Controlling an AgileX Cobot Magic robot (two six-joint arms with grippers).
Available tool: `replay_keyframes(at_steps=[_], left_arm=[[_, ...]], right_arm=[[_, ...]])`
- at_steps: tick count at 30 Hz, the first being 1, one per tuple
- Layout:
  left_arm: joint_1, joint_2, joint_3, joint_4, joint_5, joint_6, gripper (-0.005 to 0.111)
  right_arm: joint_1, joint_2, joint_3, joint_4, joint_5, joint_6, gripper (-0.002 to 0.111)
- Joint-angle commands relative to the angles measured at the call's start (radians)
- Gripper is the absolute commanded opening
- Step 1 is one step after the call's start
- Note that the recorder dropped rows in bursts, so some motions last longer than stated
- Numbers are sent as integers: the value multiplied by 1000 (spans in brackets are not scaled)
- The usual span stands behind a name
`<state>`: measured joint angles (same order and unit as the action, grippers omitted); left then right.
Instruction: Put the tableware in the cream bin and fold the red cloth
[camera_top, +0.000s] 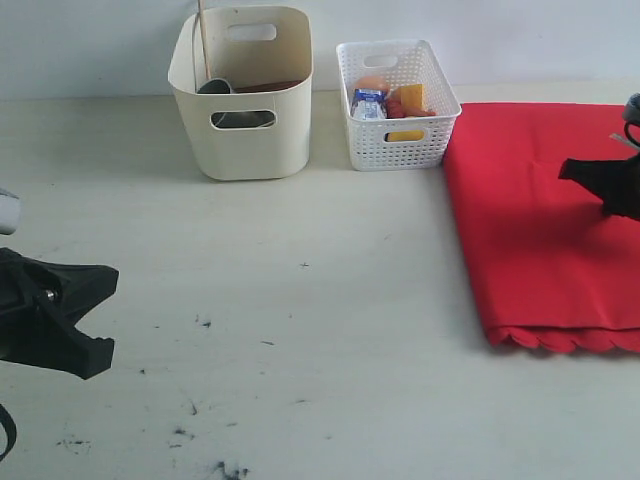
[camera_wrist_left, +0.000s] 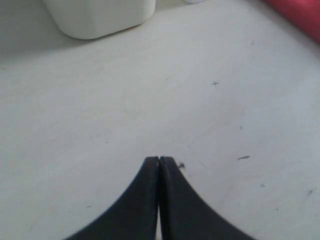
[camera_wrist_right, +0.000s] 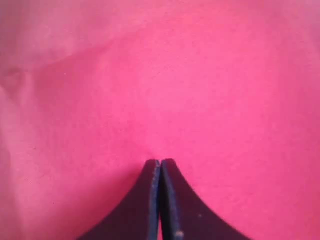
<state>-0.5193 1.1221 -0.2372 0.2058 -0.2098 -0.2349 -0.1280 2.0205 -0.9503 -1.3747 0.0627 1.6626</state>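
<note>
Left gripper (camera_wrist_left: 159, 161) hangs over the surface (camera_wrist_left: 150, 100), right gripper (camera_wrist_right: 160, 163) over the red cloth (camera_top: 540, 220); both pairs of jaws pressed together.

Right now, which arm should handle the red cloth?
Right: the right gripper hangs shut over the red cloth, while the left gripper is far off over the table.

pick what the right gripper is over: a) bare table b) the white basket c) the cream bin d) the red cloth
d: the right gripper, shut, has only the red cloth beneath it in its wrist view, and the exterior view agrees.
</note>
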Motion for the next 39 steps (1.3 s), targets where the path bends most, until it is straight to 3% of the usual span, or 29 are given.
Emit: replay_keyframes(at_steps=[1, 9, 19, 25, 39], left_arm=[[2, -7, 4, -7, -20, -10, 2], [2, -7, 4, -7, -20, -4, 2], [2, -7, 4, -7, -4, -4, 2], [2, -7, 4, -7, -5, -11, 2], [2, -7, 4, -5, -8, -11, 2]], right_arm=[[0, 91, -38, 10, -80, 5, 0], [0, 47, -47, 13, 49, 1, 0], [0, -176, 88, 13, 61, -39, 0], [0, -149, 150, 11, 69, -12, 0], [0, 68, -85, 2, 40, -72, 0]])
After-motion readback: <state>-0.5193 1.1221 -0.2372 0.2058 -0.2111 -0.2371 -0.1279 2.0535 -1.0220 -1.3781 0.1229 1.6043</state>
